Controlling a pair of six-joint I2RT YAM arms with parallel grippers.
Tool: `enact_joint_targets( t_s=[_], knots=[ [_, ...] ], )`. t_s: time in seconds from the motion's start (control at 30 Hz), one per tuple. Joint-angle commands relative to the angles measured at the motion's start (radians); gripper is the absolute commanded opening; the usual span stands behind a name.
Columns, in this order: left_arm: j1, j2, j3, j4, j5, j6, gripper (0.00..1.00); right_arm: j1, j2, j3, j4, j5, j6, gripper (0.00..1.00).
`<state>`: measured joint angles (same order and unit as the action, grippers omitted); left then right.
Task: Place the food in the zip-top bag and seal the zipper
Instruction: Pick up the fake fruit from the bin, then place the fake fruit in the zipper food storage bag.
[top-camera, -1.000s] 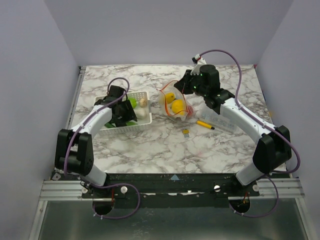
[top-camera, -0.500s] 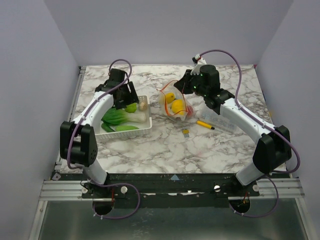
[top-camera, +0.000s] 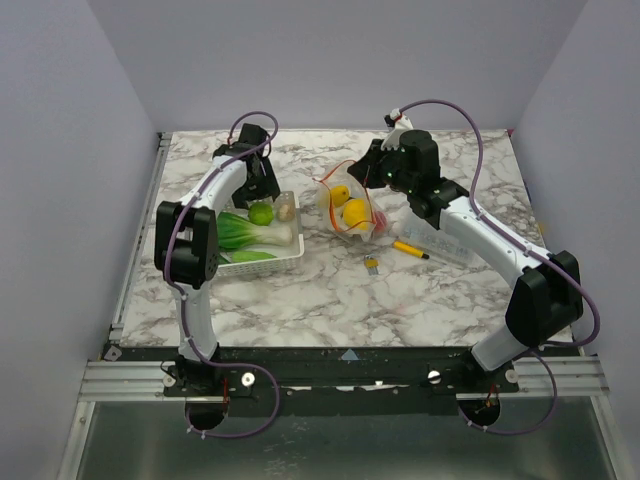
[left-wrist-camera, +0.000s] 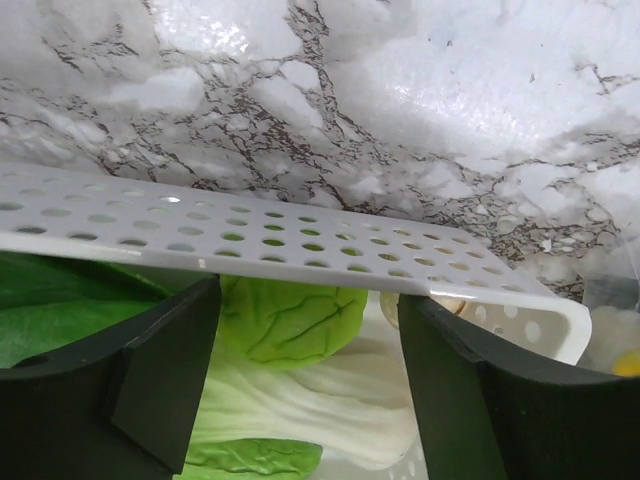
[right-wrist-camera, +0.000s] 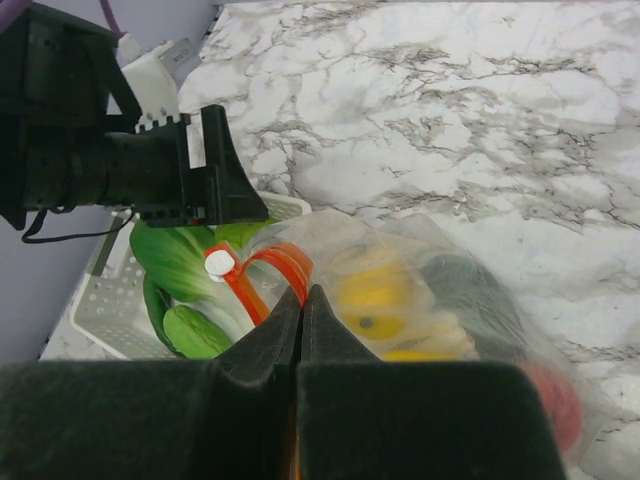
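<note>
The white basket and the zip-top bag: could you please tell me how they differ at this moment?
The white basket is opaque, perforated and rigid; the zip-top bag is clear and floppy with an orange-red zipper. The basket holds mostly green food; the bag holds yellow pieces and a red one. The right gripper pinches the bag's mouth, while the left gripper hangs open by the basket's far rim, holding nothing. Both hold toy food.

Table (top-camera: 330, 300) — white marble-pattern top, grey veining. Pale lilac walls (top-camera: 330, 60) behind it and at both sides. Aluminium rail (top-camera: 120, 380) along its near edge — soft, even light.
</note>
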<state>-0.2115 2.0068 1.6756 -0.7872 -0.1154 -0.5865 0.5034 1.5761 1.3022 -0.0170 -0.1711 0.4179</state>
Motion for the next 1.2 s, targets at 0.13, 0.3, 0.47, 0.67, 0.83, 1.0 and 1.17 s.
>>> enact_joint_targets(
  t_s=[0.13, 0.3, 0.47, 0.67, 0.83, 1.0, 1.17],
  knots=[
    [-0.016, 0.096, 0.087, -0.149, -0.03, 0.009, 0.66, 0.007, -0.038, -0.014, 0.04, -0.004, -0.001, 0.01],
    [-0.017, 0.069, 0.045, -0.117, -0.019, 0.037, 0.53, 0.006, -0.036, -0.014, 0.041, -0.003, -0.003, 0.01],
    [-0.016, 0.012, 0.028, -0.083, -0.016, 0.085, 0.15, 0.007, -0.034, -0.013, 0.037, -0.004, -0.003, 0.01],
    [-0.017, -0.152, -0.022, -0.014, -0.039, 0.117, 0.0, 0.007, -0.03, -0.012, 0.034, -0.004, -0.003, 0.01],
    [-0.017, -0.386, -0.159, 0.13, 0.092, 0.188, 0.0, 0.007, -0.029, -0.008, 0.033, -0.012, -0.003, 0.01],
    [-0.026, -0.66, -0.433, 0.466, 0.505, 0.146, 0.0, 0.007, -0.023, -0.005, 0.031, -0.015, 0.001, 0.01],
    [-0.145, -0.772, -0.638, 0.781, 0.641, -0.015, 0.0, 0.007, -0.018, -0.011, 0.044, -0.04, 0.017, 0.01]
  ],
)
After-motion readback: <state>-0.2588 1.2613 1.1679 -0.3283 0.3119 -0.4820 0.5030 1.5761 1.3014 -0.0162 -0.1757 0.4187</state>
